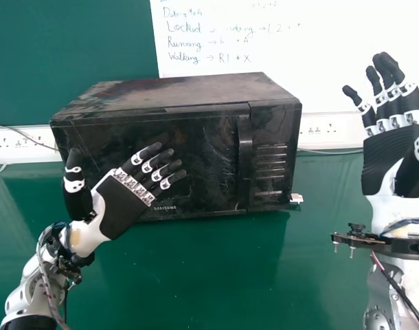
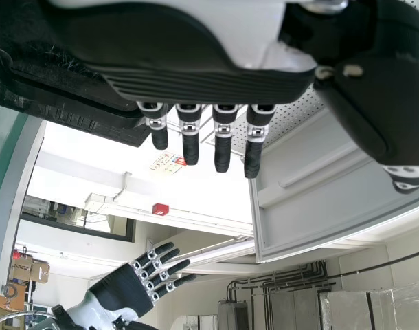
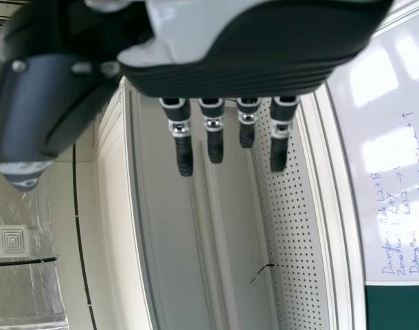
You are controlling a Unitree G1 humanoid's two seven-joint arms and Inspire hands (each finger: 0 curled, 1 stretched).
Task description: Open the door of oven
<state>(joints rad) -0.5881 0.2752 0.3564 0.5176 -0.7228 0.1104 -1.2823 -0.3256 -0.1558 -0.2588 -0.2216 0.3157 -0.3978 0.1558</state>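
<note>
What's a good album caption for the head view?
Left robot hand before the closed oven, right robot hand open and raised.

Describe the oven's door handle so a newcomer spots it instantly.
Find the black microwave oven on the green table. Its door handle is the long black bar right of the front's middle. Unlike the short horizontal strips just right of it, it runs vertically.
</note>
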